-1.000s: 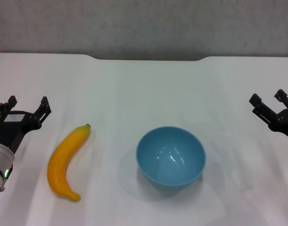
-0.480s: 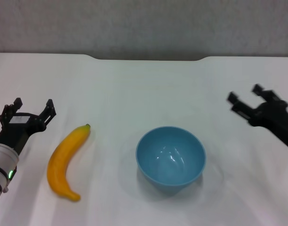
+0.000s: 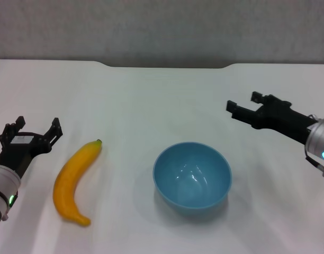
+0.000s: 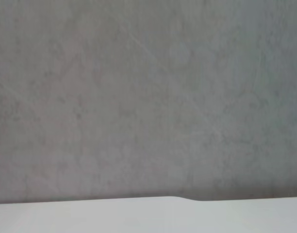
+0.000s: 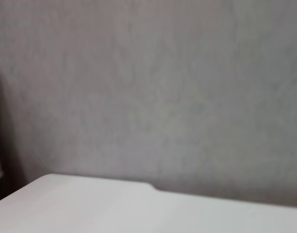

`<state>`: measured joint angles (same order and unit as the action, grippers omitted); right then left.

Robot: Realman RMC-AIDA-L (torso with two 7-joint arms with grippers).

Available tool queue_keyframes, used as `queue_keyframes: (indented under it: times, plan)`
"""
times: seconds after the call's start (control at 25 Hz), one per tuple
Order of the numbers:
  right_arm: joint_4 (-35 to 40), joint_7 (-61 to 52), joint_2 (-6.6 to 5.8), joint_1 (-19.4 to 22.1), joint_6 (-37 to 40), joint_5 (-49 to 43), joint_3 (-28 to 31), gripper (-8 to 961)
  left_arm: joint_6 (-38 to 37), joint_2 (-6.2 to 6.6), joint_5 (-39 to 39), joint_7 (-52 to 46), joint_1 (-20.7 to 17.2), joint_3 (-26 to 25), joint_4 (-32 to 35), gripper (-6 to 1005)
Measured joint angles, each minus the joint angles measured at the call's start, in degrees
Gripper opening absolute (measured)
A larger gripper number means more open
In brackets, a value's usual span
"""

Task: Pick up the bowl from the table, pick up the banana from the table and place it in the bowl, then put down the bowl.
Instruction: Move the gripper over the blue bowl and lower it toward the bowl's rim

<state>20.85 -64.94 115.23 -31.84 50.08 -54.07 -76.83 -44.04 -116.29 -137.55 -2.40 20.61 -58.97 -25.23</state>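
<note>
Bowl (image 3: 192, 175) sits upright near table (image 3: 151, 100) centre, banana (image 3: 73, 182) lying left, both untouched. Right gripper (image 3: 242, 106) hovers beyond it, jaws spread and empty, probably lining up on the rim. Left gripper (image 3: 30, 130) waits spread, empty, beside the banana.

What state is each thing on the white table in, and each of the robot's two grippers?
Glossy light-blue round bowl: upright, empty, resting on the white table.
Curved yellow-orange banana: lying flat left of the bowl, untouched.
Left gripper: open, empty, left of the banana.
Right gripper: open, empty, beyond the bowl's right side.
</note>
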Motion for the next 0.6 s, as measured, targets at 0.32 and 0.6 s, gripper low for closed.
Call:
queue_keyframes:
  times: [0.32,0.6]
  plan:
    - [10.88,-41.42,-0.56,-6.38,-4.43,-40.75,-0.32,908,0.43,-0.01,0.0,0.14,0.06,0.0,0.0,893]
    - [11.46,-63.58,-0.63,-13.94,-0.7,-65.8,0.4,908,0.45,-0.15,0.0,0.2,0.78,0.03,-0.08,893]
